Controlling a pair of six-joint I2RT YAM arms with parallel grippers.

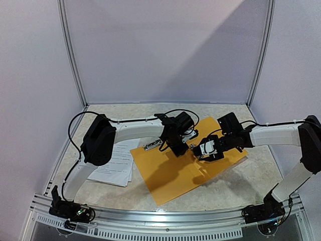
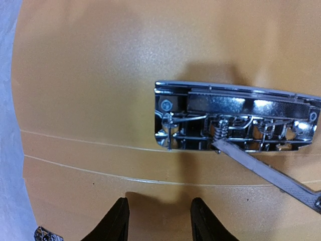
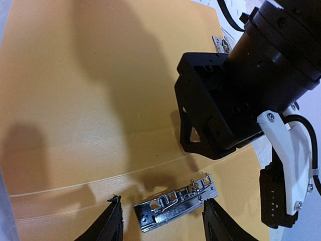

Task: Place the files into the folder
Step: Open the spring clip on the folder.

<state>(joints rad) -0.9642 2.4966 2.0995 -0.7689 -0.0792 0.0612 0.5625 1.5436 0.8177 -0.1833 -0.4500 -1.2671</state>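
The orange-yellow folder [image 1: 170,175] lies opened flat on the table, its inner face up. Its metal clip [image 2: 235,118] sits by the fold lines, with a thin lever [image 2: 271,168] sticking out. My left gripper [image 2: 158,218] hangs open just above the bare folder beside the clip, nothing between its fingers. My right gripper [image 3: 163,221] is open too, its fingers either side of the clip [image 3: 175,208] without pinching it. From above, both grippers [image 1: 176,148] [image 1: 198,150] meet over the folder's middle. The files [image 1: 118,165] lie as a white stack left of the folder, partly under my left arm.
A small metal piece [image 1: 150,146] sits at the folder's far left edge. The left gripper's black body [image 3: 220,100] hangs close in front of the right gripper. Wall panels enclose the table at the back and both sides.
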